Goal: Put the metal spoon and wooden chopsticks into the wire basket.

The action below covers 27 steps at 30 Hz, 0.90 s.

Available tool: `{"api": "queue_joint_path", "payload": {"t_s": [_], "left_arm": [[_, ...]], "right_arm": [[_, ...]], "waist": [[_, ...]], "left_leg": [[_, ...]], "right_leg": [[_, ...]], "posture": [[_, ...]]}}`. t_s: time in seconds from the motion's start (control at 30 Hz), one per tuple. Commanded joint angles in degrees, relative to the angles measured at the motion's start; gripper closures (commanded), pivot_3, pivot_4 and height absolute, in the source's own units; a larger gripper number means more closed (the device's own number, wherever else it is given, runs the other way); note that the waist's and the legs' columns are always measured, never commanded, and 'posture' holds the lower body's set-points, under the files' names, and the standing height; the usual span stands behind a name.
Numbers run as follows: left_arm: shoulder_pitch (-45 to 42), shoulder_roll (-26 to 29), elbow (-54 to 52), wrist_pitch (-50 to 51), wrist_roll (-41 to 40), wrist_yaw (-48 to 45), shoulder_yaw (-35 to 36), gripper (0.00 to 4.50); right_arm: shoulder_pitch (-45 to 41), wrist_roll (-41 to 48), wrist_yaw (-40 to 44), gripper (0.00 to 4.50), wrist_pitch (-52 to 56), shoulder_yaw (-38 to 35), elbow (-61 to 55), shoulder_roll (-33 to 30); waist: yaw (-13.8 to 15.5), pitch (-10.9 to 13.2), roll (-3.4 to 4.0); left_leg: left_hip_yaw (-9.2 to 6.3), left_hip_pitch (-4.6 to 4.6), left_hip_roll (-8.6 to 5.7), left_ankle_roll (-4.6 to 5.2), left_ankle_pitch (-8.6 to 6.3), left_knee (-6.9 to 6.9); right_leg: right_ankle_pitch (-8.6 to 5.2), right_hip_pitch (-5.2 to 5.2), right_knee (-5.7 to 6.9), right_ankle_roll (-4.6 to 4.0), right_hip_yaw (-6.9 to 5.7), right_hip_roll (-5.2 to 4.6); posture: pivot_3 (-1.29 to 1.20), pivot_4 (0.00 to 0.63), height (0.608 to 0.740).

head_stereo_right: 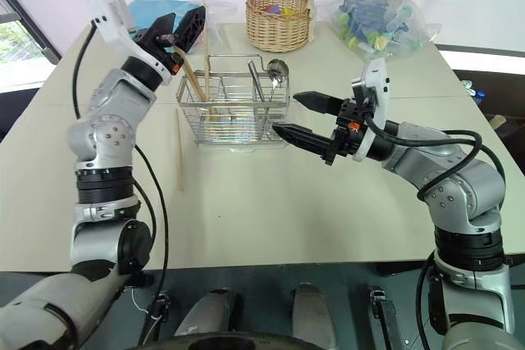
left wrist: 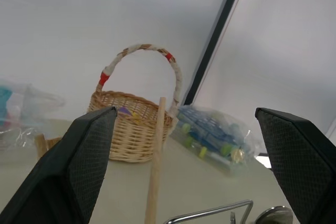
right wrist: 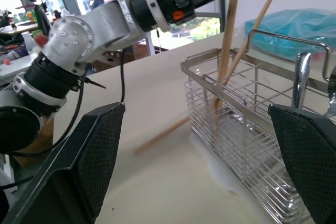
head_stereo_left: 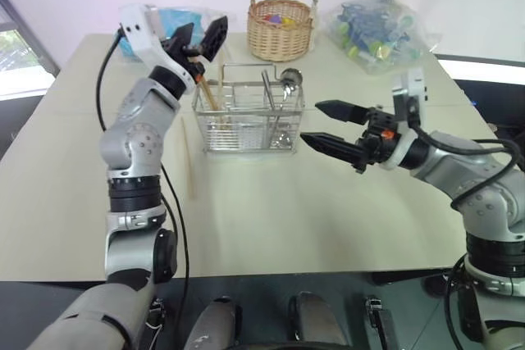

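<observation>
The wire basket (head_stereo_left: 248, 117) stands at the table's middle back. Wooden chopsticks (right wrist: 229, 40) stand leaning in its left end, and one more stick (head_stereo_right: 180, 153) lies flat on the table to the basket's left. The metal spoon (head_stereo_left: 289, 79) stands in the right end with its bowl up above the rim. My left gripper (head_stereo_left: 201, 37) is open above the basket's left end; a chopstick's tip (left wrist: 156, 171) rises between its fingers, touching neither. My right gripper (head_stereo_left: 312, 122) is open and level, just right of the basket, holding nothing.
A round wicker basket (head_stereo_left: 280, 27) with a tall handle stands behind the wire basket. A clear bag of coloured pieces (head_stereo_left: 377, 29) lies at the back right, a blue bag (head_stereo_left: 174, 20) at the back left. Bare table spreads in front of the basket.
</observation>
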Motion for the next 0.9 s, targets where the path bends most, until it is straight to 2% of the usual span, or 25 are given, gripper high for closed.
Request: {"api": "queue_joint_path", "payload": {"t_s": [0.03, 0.17, 0.3, 0.63, 0.9], "left_arm": [[-3.54, 7.40, -2.24, 9.39, 1.70, 4.70, 1.90, 0.06], [-3.55, 15.51, 3.83, 22.80, 5.31, 10.24, 2.38, 0.06], [-1.03, 19.01, 8.94, 28.24, 10.26, 12.08, -0.11, 0.06], [-2.90, 9.20, 21.66, 25.18, 13.97, 11.92, -1.01, 0.06], [-6.09, 5.94, 35.19, 24.10, 17.18, 10.28, -2.92, 0.06]], "right_arm": [[-1.90, -0.87, 1.85, 0.00, -1.58, 0.05, -0.04, -0.37], [-1.42, -3.05, 5.04, 0.00, -2.69, 1.50, 0.32, -1.54], [-1.44, -4.43, 6.47, 0.00, -3.47, 2.16, 1.14, -1.17], [-2.04, -5.06, 6.57, 0.00, -3.45, 2.86, 1.38, 1.00], [-0.82, -4.10, 4.96, 0.00, -2.55, 2.22, -0.63, 1.74]], "waist": [[0.02, 0.00, 0.00], [0.02, 0.00, 0.02], [0.26, 0.00, 0.02], [0.32, 0.00, 0.00], [0.14, 0.00, 0.00]], "left_leg": [[0.00, 0.00, 0.00, 0.00, 0.00, 0.00], [0.00, 0.10, -0.03, 0.00, 0.00, -0.06], [-0.07, 0.04, -0.06, 0.00, 0.00, -0.02], [-0.14, -0.02, -0.13, 0.00, 0.00, 0.02], [0.01, 0.02, -0.07, -0.01, 0.01, -0.05]], "right_leg": [[0.00, 0.01, 0.01, 0.00, 0.00, 0.00], [0.00, 0.03, 0.07, 0.00, 0.01, 0.00], [0.00, 0.01, 0.08, 0.00, 0.00, 0.00], [0.00, 0.00, 0.07, 0.00, -0.01, -0.06], [0.00, -0.07, 0.08, 0.00, -0.01, -0.05]], "posture": [[0.00, 0.150, 0.740], [0.00, 0.150, 0.740], [0.00, 0.150, 0.740], [0.00, 0.150, 0.740], [0.00, 0.150, 0.740]]}}
